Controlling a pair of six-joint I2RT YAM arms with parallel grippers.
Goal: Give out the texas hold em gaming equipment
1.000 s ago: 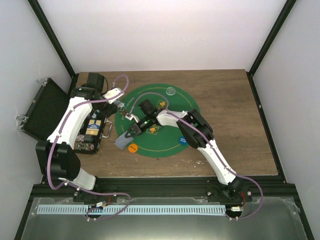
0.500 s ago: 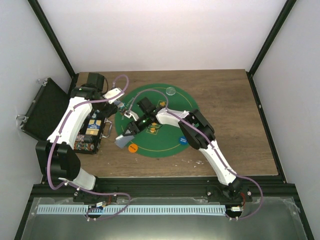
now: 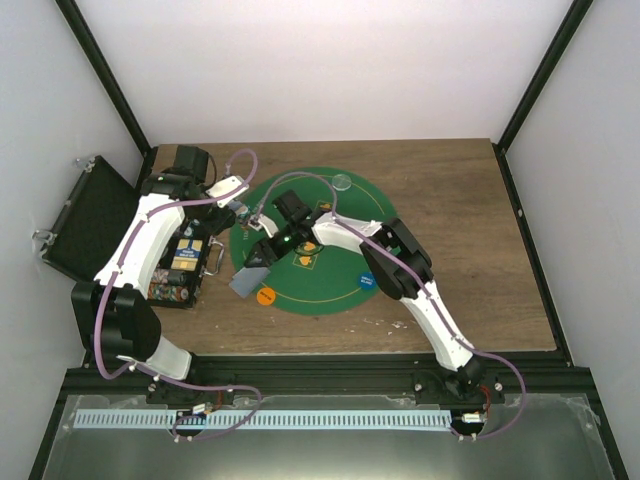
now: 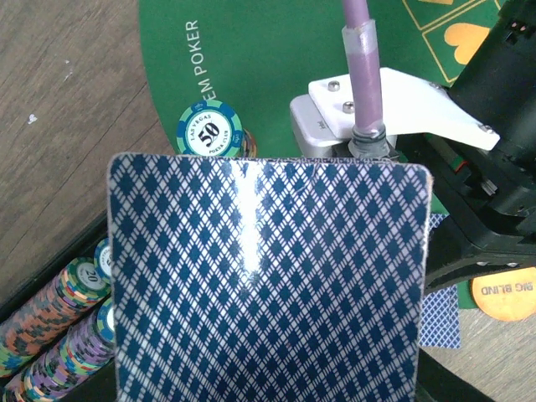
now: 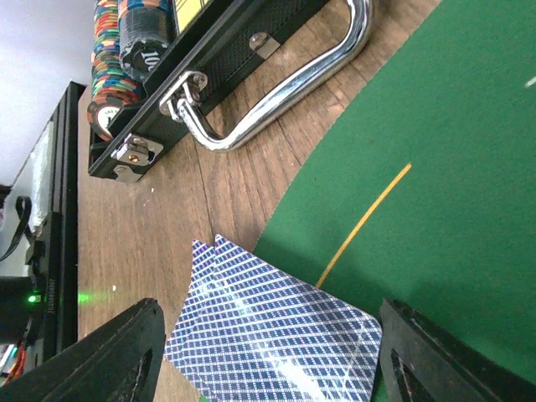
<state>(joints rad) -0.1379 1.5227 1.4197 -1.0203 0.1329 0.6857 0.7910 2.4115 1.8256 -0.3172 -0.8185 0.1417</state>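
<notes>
- Left gripper (image 3: 240, 213), over the left rim of the mat (image 3: 320, 292), is partly closed on the held card (image 4: 268, 285), whose back faces its camera. I cannot tell whether it is one card or a thin stack.
- Right gripper (image 5: 270, 358) hangs at the same rim with its fingers spread wide and holding nothing. It straddles two dealt cards (image 5: 276, 331), which lie face down and overlapped, half on the mat and half on the table (image 3: 450, 250).
- Orange disc (image 3: 265, 296) sits just beside that pair at the mat's near-left edge. The blue disc (image 3: 365, 282) is near-right and the clear disc (image 3: 342, 182) is at the far rim.
- Risk: a finger catching the pair on lifting would drag it off the mat.
- Risk: the arms crowd each other at this rim, so a bump could knock the held card askew or loose.
- Risk: the grip may let it slip.
</notes>
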